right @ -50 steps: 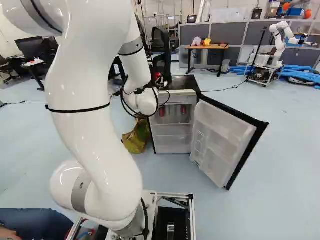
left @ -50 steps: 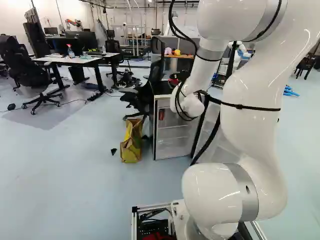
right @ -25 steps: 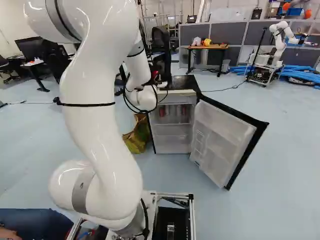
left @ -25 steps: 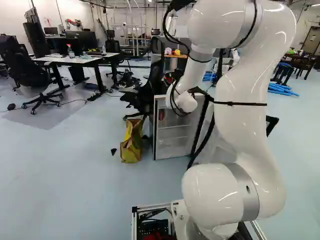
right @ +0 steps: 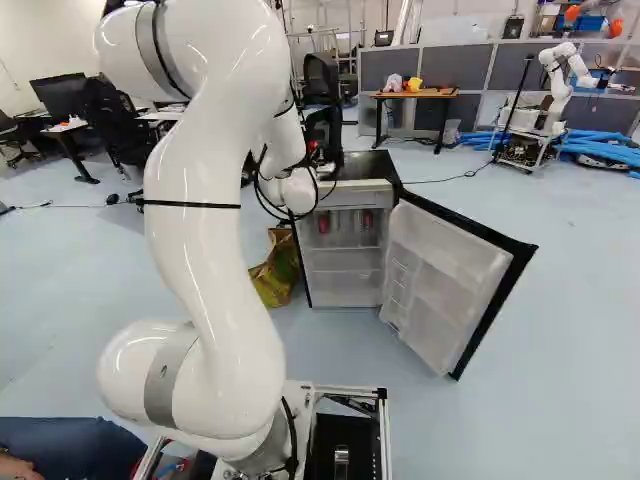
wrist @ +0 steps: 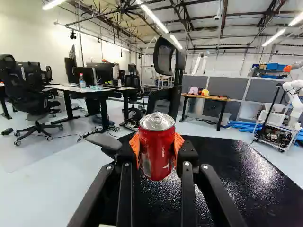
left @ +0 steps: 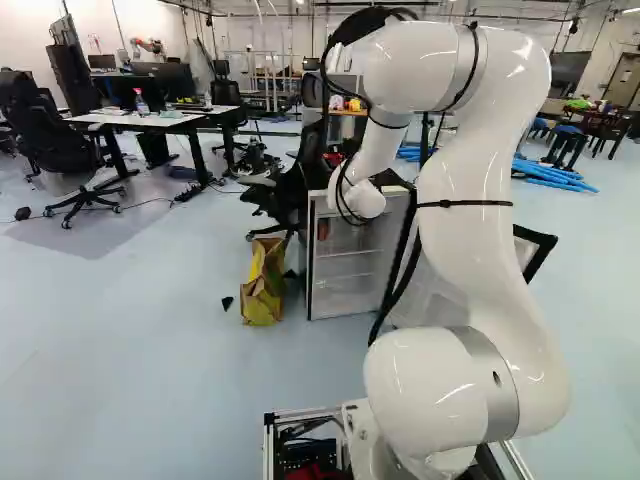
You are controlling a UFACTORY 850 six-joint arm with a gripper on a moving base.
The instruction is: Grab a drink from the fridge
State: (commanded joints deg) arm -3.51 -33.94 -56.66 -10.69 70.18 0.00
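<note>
At the far end of my arm, my gripper (left: 346,152) is partly hidden behind the wrist in the left base view. In the wrist view the gripper (wrist: 157,150) is shut on a red can (wrist: 157,153), an orange pad against each side. The can is upright, silver lid up, over the edge area of the black fridge top (wrist: 241,165); whether it touches that top, I cannot tell. The fridge (right: 372,166) stands with its door (right: 450,275) swung open. Inside, red drinks (right: 323,222) show on the upper shelf.
Close beside the fridge is a yellow-brown bag (left: 263,285), with a black office chair (left: 290,190) behind. Desks (wrist: 85,90) stand farther off, and a small wooden table (wrist: 203,97) stands beyond the fridge. Another robot (right: 562,85) is by blue tubes.
The arm has shifted leftward in the left base view, its wrist rising slightly in the right base view, and the held can has moved with it. Base, fridge and door have stayed put.
</note>
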